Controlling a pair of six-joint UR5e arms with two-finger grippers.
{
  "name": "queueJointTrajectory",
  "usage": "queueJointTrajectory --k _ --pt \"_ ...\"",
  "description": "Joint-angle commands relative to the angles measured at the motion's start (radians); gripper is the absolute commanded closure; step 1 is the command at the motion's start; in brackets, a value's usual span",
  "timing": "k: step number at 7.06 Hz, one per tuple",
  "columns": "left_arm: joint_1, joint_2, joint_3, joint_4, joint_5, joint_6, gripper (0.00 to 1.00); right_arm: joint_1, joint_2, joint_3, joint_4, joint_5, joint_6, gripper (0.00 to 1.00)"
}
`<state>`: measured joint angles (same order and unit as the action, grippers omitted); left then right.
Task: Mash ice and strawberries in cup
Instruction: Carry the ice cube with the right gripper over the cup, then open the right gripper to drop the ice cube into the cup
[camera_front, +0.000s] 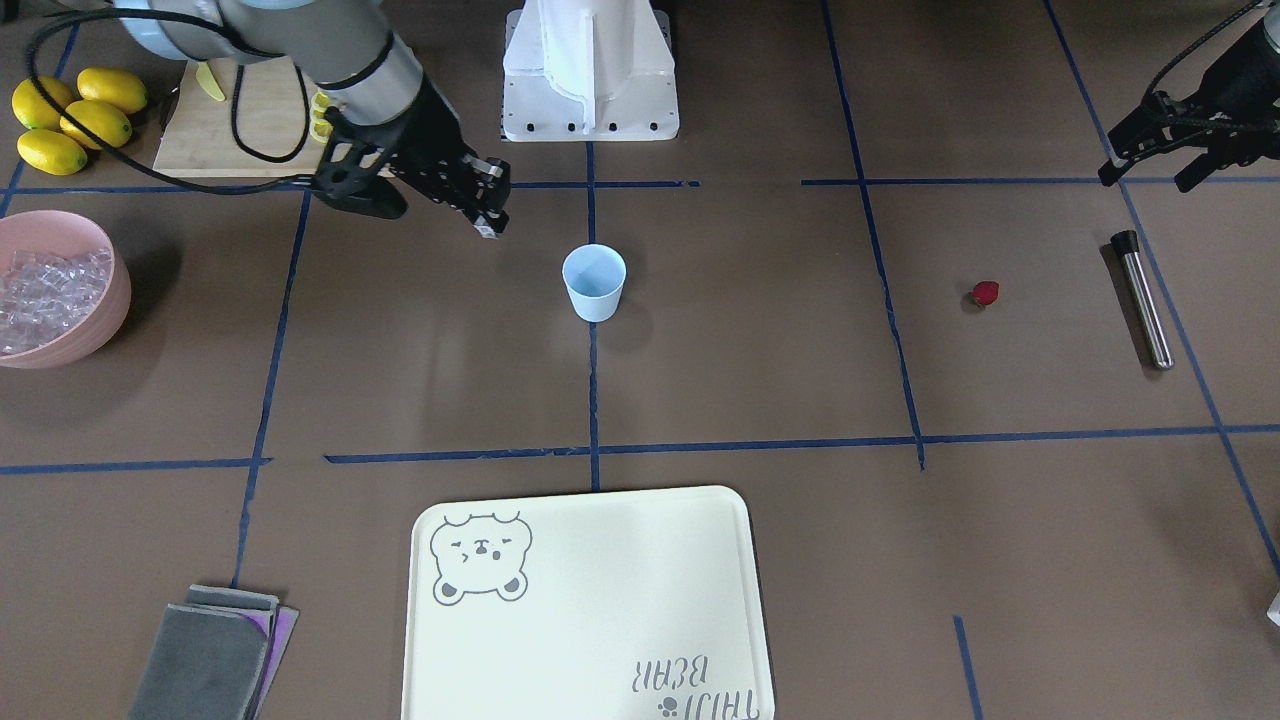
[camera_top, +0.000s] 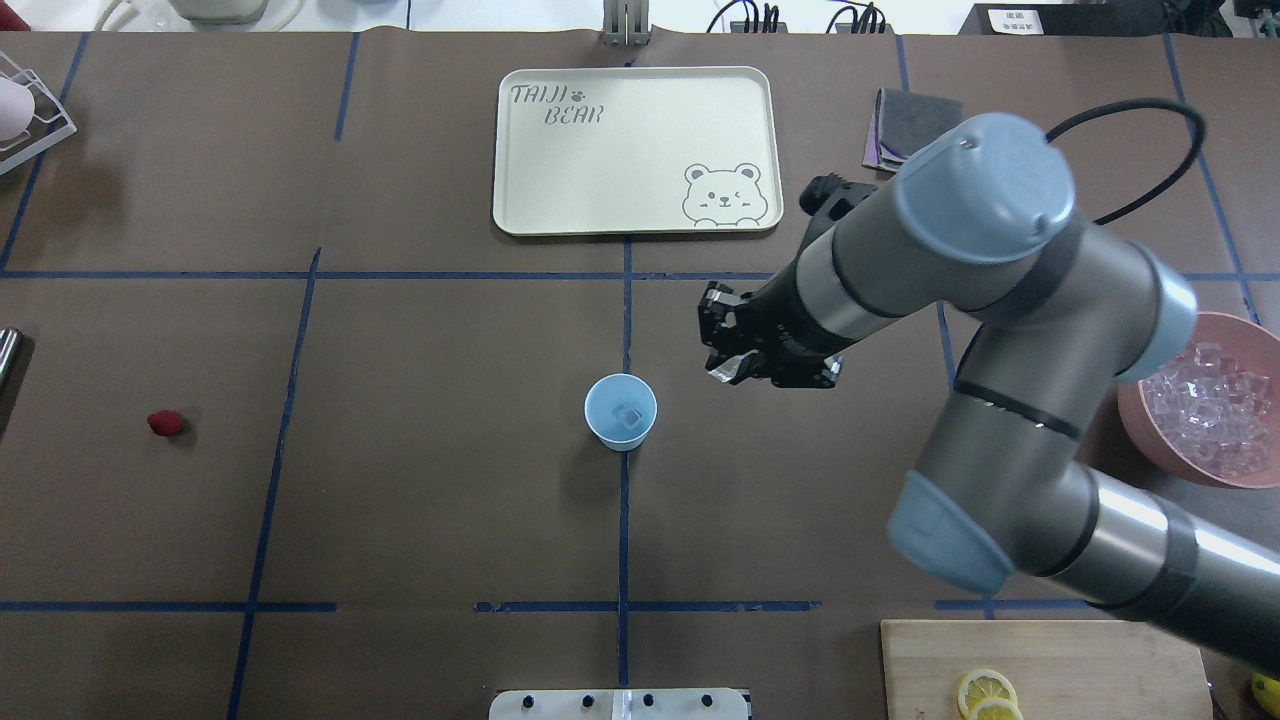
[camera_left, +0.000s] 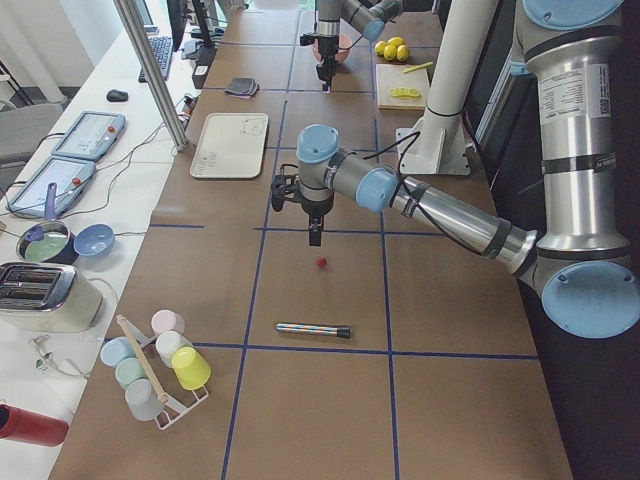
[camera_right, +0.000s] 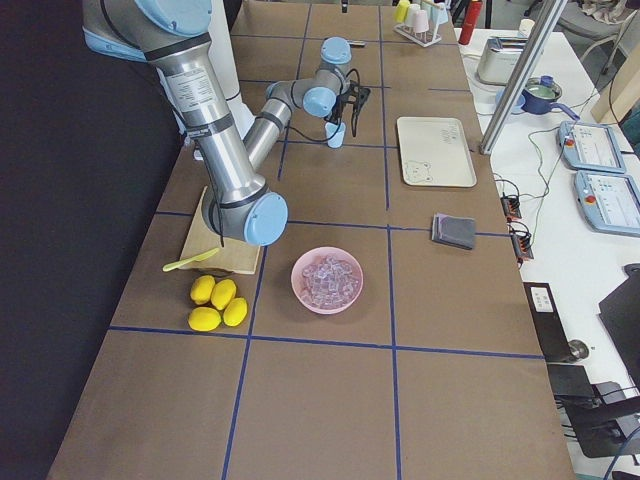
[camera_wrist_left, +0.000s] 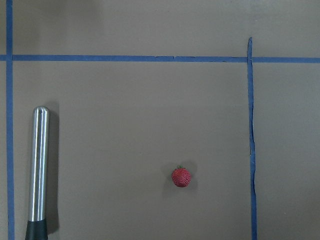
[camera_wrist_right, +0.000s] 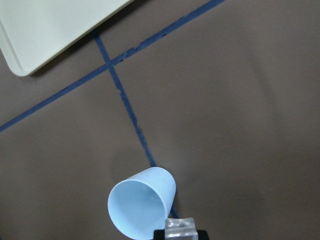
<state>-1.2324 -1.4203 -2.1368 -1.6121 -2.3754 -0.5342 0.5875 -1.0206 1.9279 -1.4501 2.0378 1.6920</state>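
From across the table, the right gripper hung above the brown table, near the cup but not over its mouth. The cup stood upright on a blue tape line. The pink bowl heaped with ice sat well off on the table, on the far side of that gripper. The strawberry lay alone well out on the cup's other side, with a metal muddler lying flat beyond it. The left gripper hovered near the muddler's dark end, its fingers spread and nothing between them. From overhead, the right gripper's fingers pinched an ice cube, held beside the cup on the side toward the pink bowl, and a cube in the cup lay at its bottom. In the two side views both arms reached over the table, the left view showing the left gripper's fingers open. The left wrist camera looked straight down on the strawberry and the muddler, well apart on the bare table, with no fingers in frame. The right wrist camera showed the held ice cube at the bottom edge, just beside the cup's rim in the picture, and a corner of the tray at the top.
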Motion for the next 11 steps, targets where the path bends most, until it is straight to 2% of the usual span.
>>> queueJointTrajectory --k 1,2,4,5,6,8,9,10,11 --pt "0.001 0.000 -0.002 -0.002 -0.001 -0.001 0.00 -0.095 0.103 -0.125 -0.003 -0.092 0.002 0.99" --pt "-0.001 0.000 -0.002 -0.002 -0.001 -0.003 0.00 -0.112 0.108 -0.136 0.000 -0.123 0.000 0.99" --pt "0.001 0.000 -0.003 -0.002 -0.005 -0.003 0.00 -0.116 0.161 -0.220 0.002 -0.126 -0.005 0.96" --pt "-0.001 0.000 -0.003 -0.002 -0.005 -0.003 0.00 -0.123 0.162 -0.234 0.002 -0.126 -0.008 0.65" --pt "-0.001 0.000 -0.008 -0.002 -0.007 -0.003 0.00 -0.123 0.162 -0.236 -0.001 -0.128 -0.006 0.01" --pt "-0.001 0.000 -0.015 -0.002 -0.008 -0.003 0.00 -0.121 0.165 -0.262 0.000 -0.128 -0.005 0.01" --pt "-0.001 0.001 -0.012 -0.002 -0.007 -0.003 0.00 -0.063 0.156 -0.212 -0.027 -0.101 -0.002 0.01" --pt "-0.001 0.001 -0.012 -0.002 -0.007 -0.003 0.00 0.047 0.076 -0.097 -0.123 0.007 -0.015 0.00" --pt "-0.002 0.003 -0.014 -0.002 -0.007 -0.003 0.00 0.183 -0.050 0.016 -0.134 0.122 -0.103 0.00"
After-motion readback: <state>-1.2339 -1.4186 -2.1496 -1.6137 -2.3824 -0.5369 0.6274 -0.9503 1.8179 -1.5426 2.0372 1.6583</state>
